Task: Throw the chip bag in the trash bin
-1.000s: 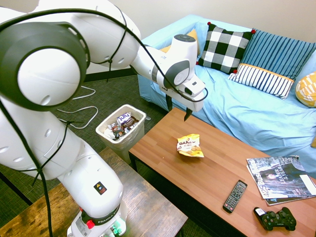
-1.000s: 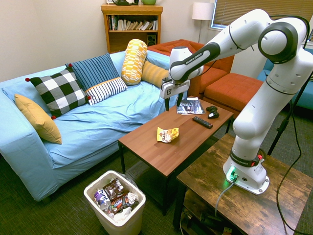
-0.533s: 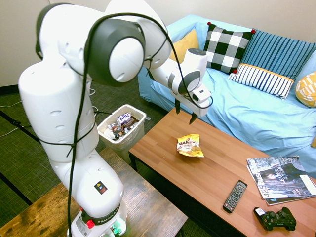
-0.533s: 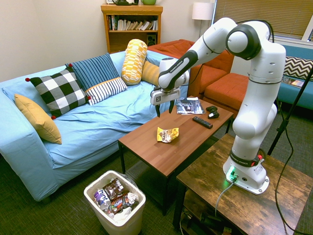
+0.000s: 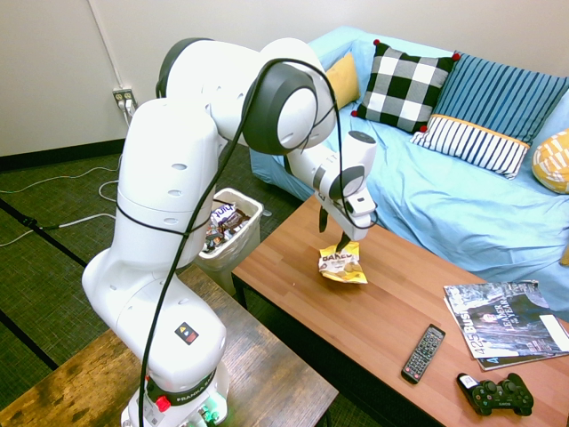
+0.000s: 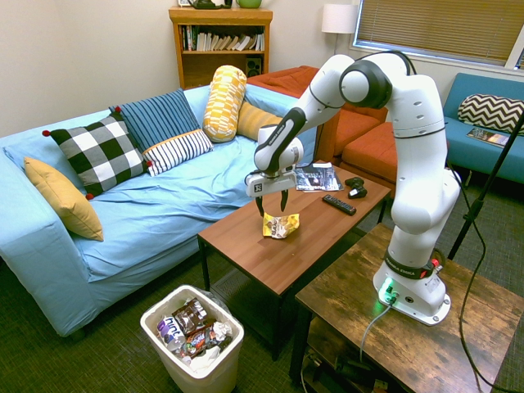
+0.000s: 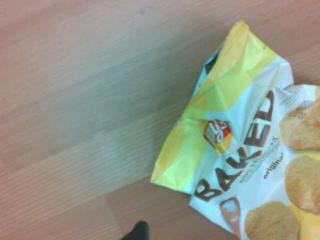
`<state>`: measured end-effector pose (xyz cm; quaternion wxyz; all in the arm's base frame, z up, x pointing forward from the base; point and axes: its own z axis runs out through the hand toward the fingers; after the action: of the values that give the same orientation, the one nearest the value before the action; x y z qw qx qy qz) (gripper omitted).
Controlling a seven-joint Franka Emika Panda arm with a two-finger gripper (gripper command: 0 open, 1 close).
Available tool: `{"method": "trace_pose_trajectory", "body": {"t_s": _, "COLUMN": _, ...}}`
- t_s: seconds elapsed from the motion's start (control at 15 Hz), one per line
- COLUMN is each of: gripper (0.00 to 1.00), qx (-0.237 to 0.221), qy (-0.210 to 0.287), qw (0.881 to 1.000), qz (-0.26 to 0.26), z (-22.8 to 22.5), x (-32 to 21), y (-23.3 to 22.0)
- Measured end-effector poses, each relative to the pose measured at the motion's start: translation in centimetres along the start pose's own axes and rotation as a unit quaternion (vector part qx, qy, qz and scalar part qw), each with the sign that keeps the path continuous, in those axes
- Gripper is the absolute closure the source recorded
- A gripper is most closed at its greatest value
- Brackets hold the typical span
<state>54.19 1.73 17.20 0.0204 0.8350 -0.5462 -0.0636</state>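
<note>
We record the gripper [image 5: 332, 235] directly above the chip bag [image 5: 342, 263], its two dark fingers spread apart and pointing down, with nothing between them and the tips just short of the packet's upper edge.

The chip bag, a crinkled yellow and white packet with "BAKED" in dark letters legible in the wrist view [image 7: 245, 150], lies flat on the coffee table [image 5: 391, 311], towards the table's end nearest the trash bin.

We note the trash bin [image 6: 193, 340], white and lined, on the green carpet just off that end of the table; it holds dark purple wrappers and other packets.

At the table's opposite end we list a magazine [image 5: 505, 322], a remote control [image 5: 423, 353] and a black game controller [image 5: 496, 396], well apart from the chip bag.

Beyond the table we list a sofa [image 6: 147, 205] under a light blue cover, bearing a black-and-white checked cushion [image 6: 97, 153], striped cushions and yellow ones.
</note>
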Motion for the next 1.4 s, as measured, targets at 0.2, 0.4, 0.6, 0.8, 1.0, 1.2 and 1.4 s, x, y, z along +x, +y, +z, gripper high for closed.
{"method": "trace_pose_trajectory", "body": {"t_s": 0.2, "gripper": 0.0, "qx": -0.006, "qy": 0.006, "qw": 1.0, "qz": 0.029, "z": 2.6, "x": 0.7, "y": -0.3}}
{"method": "trace_pose_trajectory", "body": {"t_s": 0.4, "gripper": 0.0, "qx": 0.005, "qy": 0.015, "qw": 0.998, "qz": 0.066, "z": 3.9, "x": 2.5, "y": -0.7}}
{"method": "trace_pose_trajectory", "body": {"t_s": 0.6, "gripper": 0.0, "qx": 0.009, "qy": 0.021, "qw": 0.996, "qz": 0.088, "z": 4.7, "x": 3.9, "y": -1.1}}
{"method": "trace_pose_trajectory", "body": {"t_s": 0.8, "gripper": 0.0, "qx": 0.011, "qy": 0.022, "qw": 0.995, "qz": 0.097, "z": 5.4, "x": 4.4, "y": -1.9}}
{"method": "trace_pose_trajectory", "body": {"t_s": 1.0, "gripper": 1.0, "qx": 0.01, "qy": 0.025, "qw": 0.994, "qz": 0.102, "z": 6.3, "x": 4.5, "y": -2.4}}
{"method": "trace_pose_trajectory", "body": {"t_s": 1.2, "gripper": 1.0, "qx": 0.013, "qy": 0.022, "qw": 0.994, "qz": 0.108, "z": 6.5, "x": 4.5, "y": -2.5}}
{"method": "trace_pose_trajectory", "body": {"t_s": 1.4, "gripper": 1.0, "qx": 0.015, "qy": 0.021, "qw": 0.994, "qz": 0.11, "z": 6.6, "x": 4.5, "y": -2.8}}
